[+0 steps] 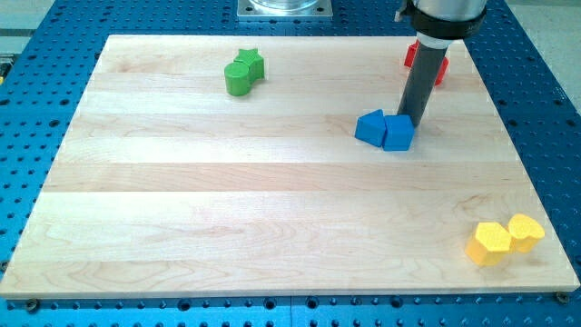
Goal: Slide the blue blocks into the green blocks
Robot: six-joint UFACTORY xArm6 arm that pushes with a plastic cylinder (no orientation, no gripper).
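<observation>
Two blue blocks sit together right of the board's middle: a triangular blue block (pixel 369 126) and a blue cube-like block (pixel 398 133) touching on its right. Two green blocks sit touching near the view's top: a green cylinder (pixel 239 79) and a green star-shaped block (pixel 251 63) just behind it. My tip (pixel 414 121) is at the upper right edge of the blue cube-like block, touching or nearly touching it. The green blocks lie well to the view's upper left of the blue pair.
Red blocks (pixel 439 65) sit at the view's top right, partly hidden behind the rod. Two yellow blocks (pixel 490 242) (pixel 525 231) sit touching near the bottom right corner. The wooden board (pixel 182 209) lies on a blue perforated table.
</observation>
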